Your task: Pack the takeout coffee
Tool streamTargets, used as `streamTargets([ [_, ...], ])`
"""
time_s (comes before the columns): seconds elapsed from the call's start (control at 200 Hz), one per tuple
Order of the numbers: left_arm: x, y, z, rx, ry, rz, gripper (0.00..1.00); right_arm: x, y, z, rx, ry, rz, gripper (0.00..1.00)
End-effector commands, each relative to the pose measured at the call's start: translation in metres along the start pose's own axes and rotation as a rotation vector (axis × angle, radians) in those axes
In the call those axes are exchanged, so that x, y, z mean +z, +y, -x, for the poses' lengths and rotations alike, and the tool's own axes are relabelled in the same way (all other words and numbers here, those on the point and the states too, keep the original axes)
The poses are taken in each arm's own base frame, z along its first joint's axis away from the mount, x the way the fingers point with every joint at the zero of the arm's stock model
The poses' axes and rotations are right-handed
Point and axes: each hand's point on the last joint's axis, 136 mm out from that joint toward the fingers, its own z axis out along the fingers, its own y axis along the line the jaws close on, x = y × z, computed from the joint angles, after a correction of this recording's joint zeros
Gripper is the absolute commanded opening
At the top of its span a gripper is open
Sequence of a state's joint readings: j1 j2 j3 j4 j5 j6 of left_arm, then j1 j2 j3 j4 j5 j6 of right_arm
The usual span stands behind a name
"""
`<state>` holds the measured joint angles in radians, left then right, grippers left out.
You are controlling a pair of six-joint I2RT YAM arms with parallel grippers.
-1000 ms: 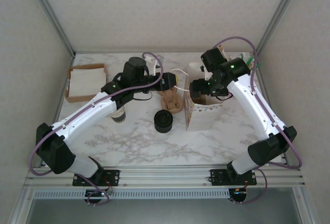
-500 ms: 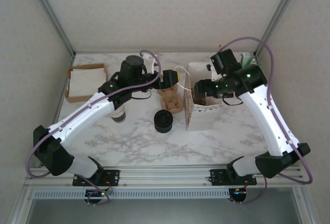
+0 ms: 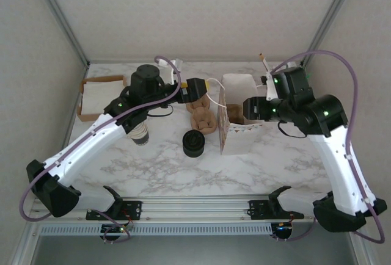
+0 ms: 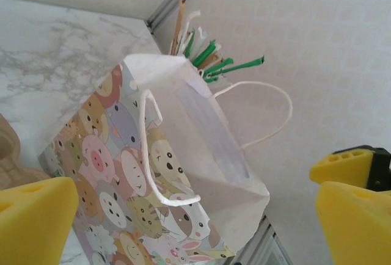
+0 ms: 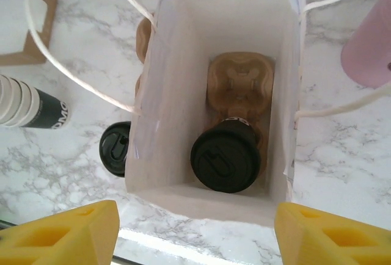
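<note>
The takeout coffee point(image 5: 226, 154), a cup under a round black lid, stands in a brown cardboard carrier point(image 5: 239, 82) at the bottom of the animal-print paper bag point(image 5: 183, 51). My right gripper point(image 5: 195, 237) hovers above the bag's mouth, open, with nothing between its yellow fingertips point(image 5: 61, 234). In the top view it point(image 3: 247, 109) hangs over the bag point(image 3: 239, 135). My left gripper point(image 3: 204, 88) sits just left of the bag near its white string handle. Seen from the left wrist, that gripper point(image 4: 195, 216) is open and empty, facing the bag's printed side point(image 4: 122, 173).
A squat black stack of lids point(image 3: 194, 143) and spare brown carriers point(image 3: 203, 118) lie left of the bag. A stack of lidless cups point(image 3: 140, 134) lies under my left arm. A napkin box point(image 3: 101, 97) is at the back left. Straws point(image 4: 208, 57) stand behind the bag.
My left gripper has opened wide and pulled back slightly to the left of the bag. The right arm has swung out to the right, and its gripper has shifted a little right over the bag.
</note>
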<state>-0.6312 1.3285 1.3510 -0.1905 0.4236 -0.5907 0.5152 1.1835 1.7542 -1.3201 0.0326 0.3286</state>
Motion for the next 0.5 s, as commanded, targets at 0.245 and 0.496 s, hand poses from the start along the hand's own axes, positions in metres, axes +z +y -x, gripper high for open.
streamTargets([
  [0.245, -0.057, -0.015, 0.033, 0.081, -0.182, 0.061, 1.0, -0.045, -0.014, -0.004, 0.016, -0.195, -0.002, 0.52],
  [0.496, -0.081, -0.003, 0.031, 0.064, -0.238, 0.124, 1.0, -0.073, -0.037, -0.021, 0.058, -0.308, -0.052, 0.5],
])
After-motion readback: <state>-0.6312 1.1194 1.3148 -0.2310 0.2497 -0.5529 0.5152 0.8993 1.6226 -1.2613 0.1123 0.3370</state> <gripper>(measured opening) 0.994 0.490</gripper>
